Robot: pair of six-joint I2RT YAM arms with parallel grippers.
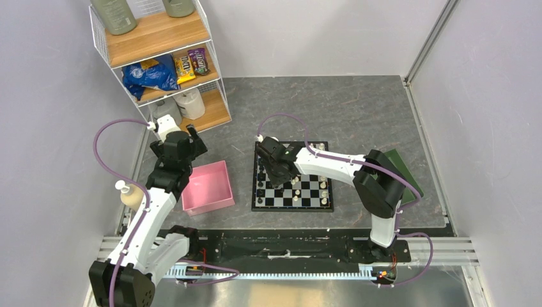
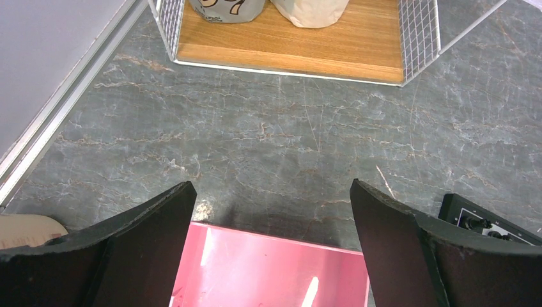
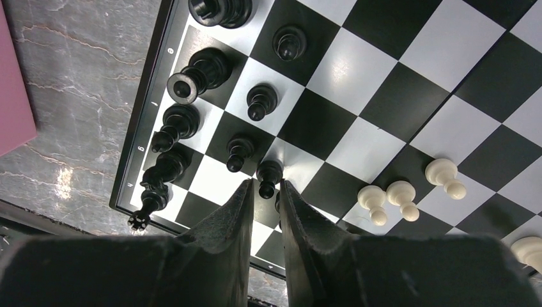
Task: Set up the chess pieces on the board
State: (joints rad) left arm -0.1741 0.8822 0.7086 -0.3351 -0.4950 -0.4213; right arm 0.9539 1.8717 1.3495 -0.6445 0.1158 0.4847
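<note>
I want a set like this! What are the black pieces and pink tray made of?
The black chess pieces look like glossy plastic, perhaps lacquered wood: light glints on their tops. The pink tray looks like smooth plastic: bright reflections inside.

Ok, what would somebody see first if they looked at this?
The black-and-white chequered chessboard in the middle, with tiny black pieces lined up along its left side. The right gripper hangs over it, straddling one small black pawn. Beside the board sits a bright pink square tray, below the open left gripper.
</note>
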